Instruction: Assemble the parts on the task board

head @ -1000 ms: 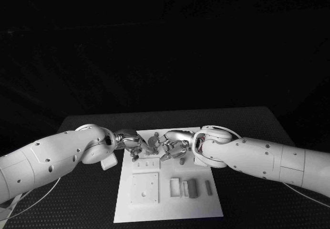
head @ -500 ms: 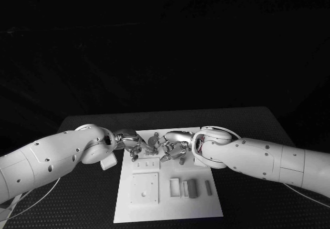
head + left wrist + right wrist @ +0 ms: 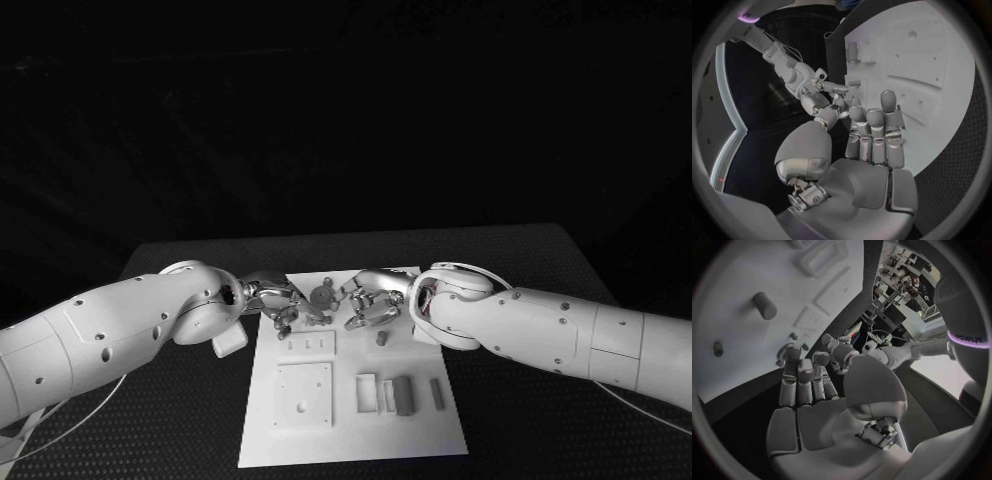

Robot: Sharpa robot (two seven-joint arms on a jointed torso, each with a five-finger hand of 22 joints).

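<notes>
A flat white rectangular task board [image 3: 353, 440] lies lengthwise on the black worktop. Near its middle a small grey cylindrical part [image 3: 382, 338] stands upright — apart from a row of short grey bar-shaped parts [image 3: 401, 393] lying nearer the board's near end.

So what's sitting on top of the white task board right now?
On the white task board: a small grey cylindrical peg standing free, grey bar-shaped parts nearer the robot, and a raised square plate. Both robot hands cover the far end.
</notes>
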